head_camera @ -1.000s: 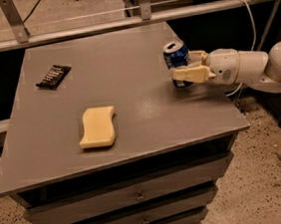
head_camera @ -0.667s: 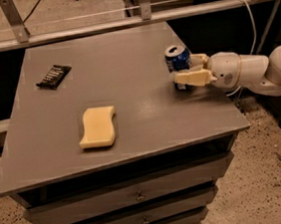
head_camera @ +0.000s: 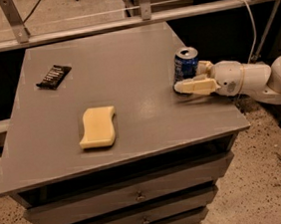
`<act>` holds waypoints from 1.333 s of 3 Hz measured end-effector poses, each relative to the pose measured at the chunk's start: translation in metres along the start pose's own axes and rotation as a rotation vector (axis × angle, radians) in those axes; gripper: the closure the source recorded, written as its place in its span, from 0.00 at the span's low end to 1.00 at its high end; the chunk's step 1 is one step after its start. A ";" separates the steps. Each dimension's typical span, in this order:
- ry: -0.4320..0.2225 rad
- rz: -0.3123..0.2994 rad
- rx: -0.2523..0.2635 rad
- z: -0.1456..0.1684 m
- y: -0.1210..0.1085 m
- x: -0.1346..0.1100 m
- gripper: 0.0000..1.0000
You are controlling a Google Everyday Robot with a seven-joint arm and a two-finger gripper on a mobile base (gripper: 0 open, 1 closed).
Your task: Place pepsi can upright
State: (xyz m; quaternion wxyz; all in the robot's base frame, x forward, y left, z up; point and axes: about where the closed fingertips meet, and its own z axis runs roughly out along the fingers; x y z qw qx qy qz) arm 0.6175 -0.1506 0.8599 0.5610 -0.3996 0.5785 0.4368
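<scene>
The pepsi can (head_camera: 186,62) is dark blue with a silver top and stands upright on the grey table (head_camera: 126,75), near its right edge. My gripper (head_camera: 188,77) reaches in from the right and is shut on the can's lower half. The near cream finger (head_camera: 194,85) lies across the can's front base. The far finger (head_camera: 204,66) shows just behind the can's right side. The white arm (head_camera: 257,77) extends off past the table's right edge.
A pale yellow wavy sponge (head_camera: 98,127) lies at front middle-left. A black flat snack wrapper (head_camera: 53,76) lies at the back left. A metal rail (head_camera: 121,23) runs behind the table. Drawers (head_camera: 134,197) are below the front edge.
The gripper and the can have shifted a little to the right and toward the front. The can looked slightly tilted before and now stands straight.
</scene>
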 end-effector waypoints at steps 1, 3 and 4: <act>0.010 0.008 0.012 -0.009 0.002 0.005 0.00; 0.099 -0.092 0.064 -0.053 0.008 -0.043 0.00; 0.155 -0.164 0.117 -0.080 0.016 -0.084 0.00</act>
